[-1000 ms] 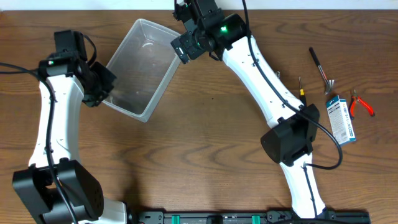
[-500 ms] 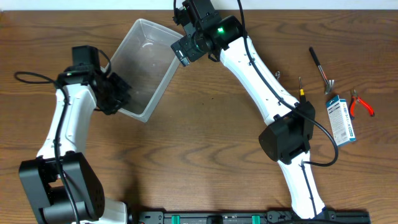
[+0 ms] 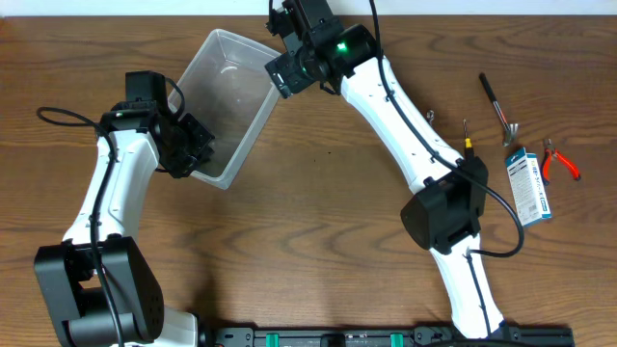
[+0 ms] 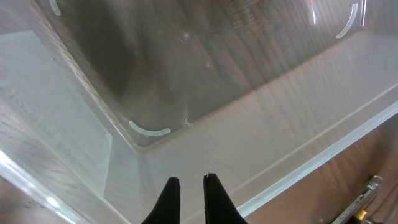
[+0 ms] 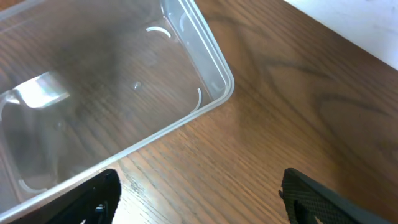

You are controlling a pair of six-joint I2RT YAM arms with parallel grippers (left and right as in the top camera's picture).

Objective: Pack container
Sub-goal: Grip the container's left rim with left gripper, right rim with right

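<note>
The container [image 3: 224, 96] is a clear, empty plastic tub lying at an angle at the back left of the table. My left gripper [image 3: 196, 145] is at its near-left wall. In the left wrist view the fingers [image 4: 189, 182] are almost together with nothing seen between them, over the tub's wall [image 4: 261, 137] close to a bottom corner. My right gripper [image 3: 282, 75] is at the tub's far-right rim. In the right wrist view its fingers [image 5: 199, 202] are wide open and empty above bare wood, with the tub's corner [image 5: 214, 87] just beyond.
Hand tools lie at the right: a black-handled tool [image 3: 496, 104], a small screwdriver [image 3: 467, 138], a blue-and-white packet [image 3: 528, 183] and red pliers [image 3: 560, 160]. The right arm stretches diagonally across the middle of the table.
My left arm has swung right, bringing its gripper from beside the tub's left corner onto its near-left wall. The right arm and the tub have barely moved.
</note>
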